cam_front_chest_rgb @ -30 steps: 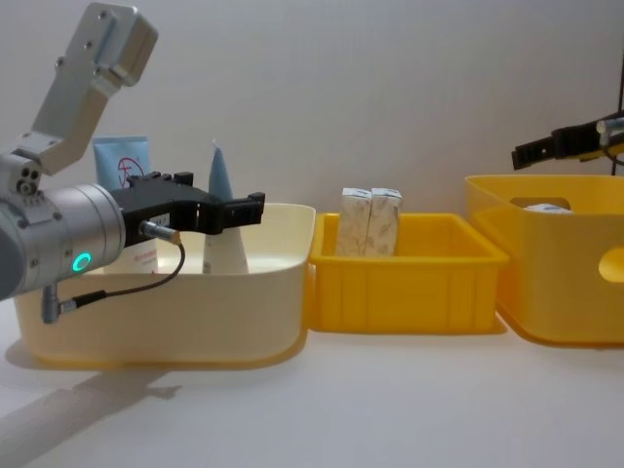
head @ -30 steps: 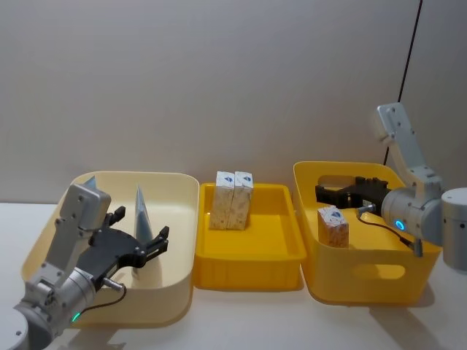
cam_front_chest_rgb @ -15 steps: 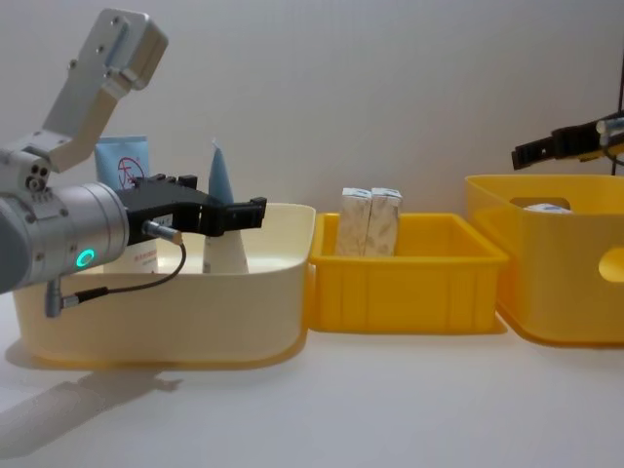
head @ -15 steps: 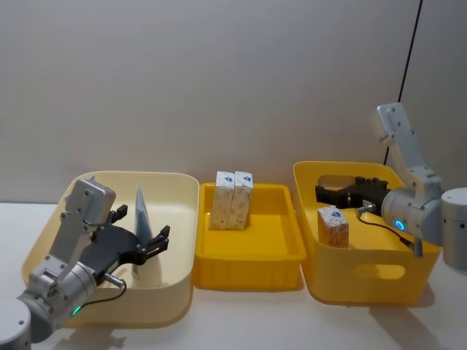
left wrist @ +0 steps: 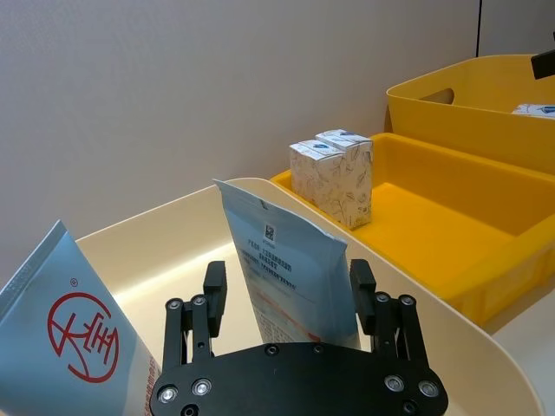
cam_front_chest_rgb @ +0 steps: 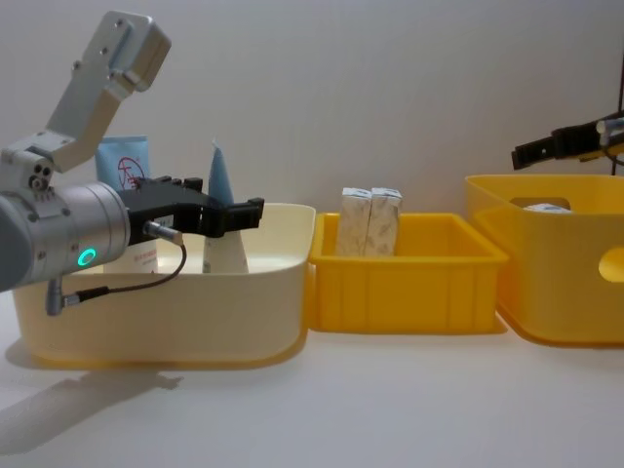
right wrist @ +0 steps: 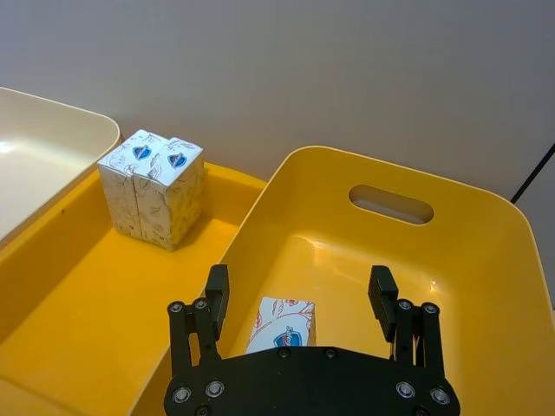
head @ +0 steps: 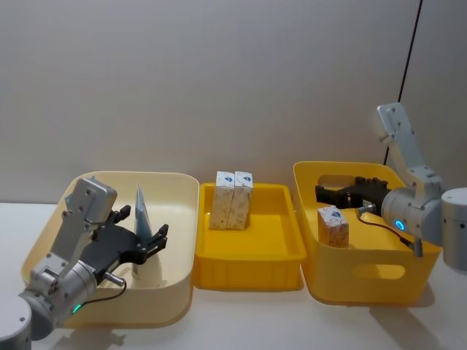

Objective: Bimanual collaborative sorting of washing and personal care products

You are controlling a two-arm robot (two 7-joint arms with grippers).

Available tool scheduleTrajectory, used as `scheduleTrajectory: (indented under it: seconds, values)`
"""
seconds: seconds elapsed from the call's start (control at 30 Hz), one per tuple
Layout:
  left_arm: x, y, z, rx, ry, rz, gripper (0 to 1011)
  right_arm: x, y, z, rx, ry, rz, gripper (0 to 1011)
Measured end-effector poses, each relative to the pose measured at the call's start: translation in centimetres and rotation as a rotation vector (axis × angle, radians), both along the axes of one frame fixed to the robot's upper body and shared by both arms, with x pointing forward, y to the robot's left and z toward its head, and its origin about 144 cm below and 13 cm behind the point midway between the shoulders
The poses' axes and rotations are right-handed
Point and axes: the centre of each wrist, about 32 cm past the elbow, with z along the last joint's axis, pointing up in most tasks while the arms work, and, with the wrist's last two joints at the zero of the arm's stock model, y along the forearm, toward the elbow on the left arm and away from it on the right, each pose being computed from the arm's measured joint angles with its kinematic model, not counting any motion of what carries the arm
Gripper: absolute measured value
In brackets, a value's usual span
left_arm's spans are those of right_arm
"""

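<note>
Left gripper [left wrist: 288, 273] sits over the cream bin [left wrist: 156, 230], fingers [left wrist: 214, 282] apart either side of the upright blue-white tube [left wrist: 279, 227], apparently not touching it; a second tube [left wrist: 69, 321] leans just beside. For a clean grab I should centre the tube between my fingers, close gently since the soft body may buckle, then lift straight up clear of the rim. Right gripper [right wrist: 299, 284] hangs spread open above the carton [right wrist: 282, 328] in the deep yellow bin [right wrist: 486, 260].
</note>
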Motion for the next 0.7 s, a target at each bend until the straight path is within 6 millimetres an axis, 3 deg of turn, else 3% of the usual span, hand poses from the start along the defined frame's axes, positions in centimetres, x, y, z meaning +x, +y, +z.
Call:
scheduleTrajectory:
  seconds: [0.3, 0.37, 0.47, 0.7]
  values:
    - [0.1, 0.02, 0.03, 0.002, 0.001, -0.001, 645, 0.0, 0.0, 0.0, 0.0, 0.0, 0.0, 1001]
    - [0.11, 0.02, 0.04, 0.002, 0.001, -0.001, 624, 0.0, 0.0, 0.0, 0.0, 0.0, 0.0, 1001]
    - [0.12, 0.02, 0.04, 0.002, 0.001, -0.001, 479, 0.0, 0.0, 0.0, 0.0, 0.0, 0.0, 1001]
    - [0.14, 0.01, 0.04, 0.003, 0.001, -0.002, 290, 0.0, 0.0, 0.0, 0.0, 0.0, 0.0, 1001]
